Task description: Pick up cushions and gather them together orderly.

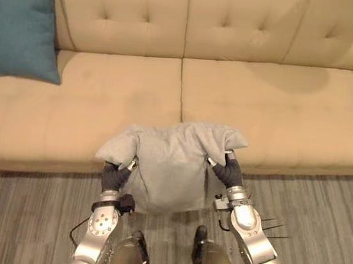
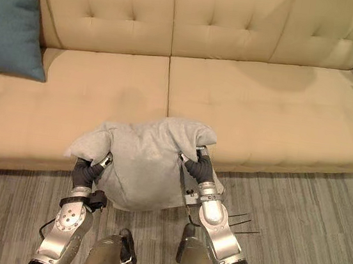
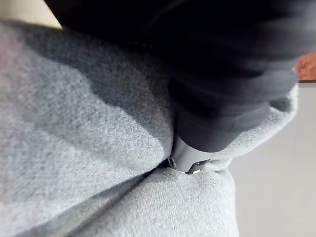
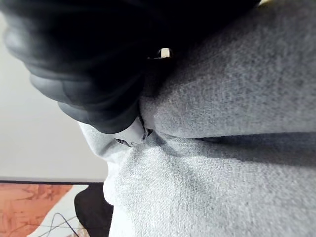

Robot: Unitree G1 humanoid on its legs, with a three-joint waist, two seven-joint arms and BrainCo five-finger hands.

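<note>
We are holding the grey cushion up between both hands, just in front of the front edge of the sofa and above the striped grey floor. The left hand is pressing into the cushion's left side and the right hand into its right side, at about the same height. The cushion is bunching between them, and its upper corners are bulging out above each hand. From the head views its top is overlapping the seat edge, but we cannot tell whether it is touching the sofa.

In both wrist views the dark hand cover is sitting tight against grey fabric, which is folding and creasing around it. Each hand is sinking into the cushion, and it is clenching the cloth, not only pushing flat against it.

The teal cushion is standing at the left end of the sofa, leaning against the sofa's back with its lower edge on the seat. It is well apart from the grey cushion.
</note>
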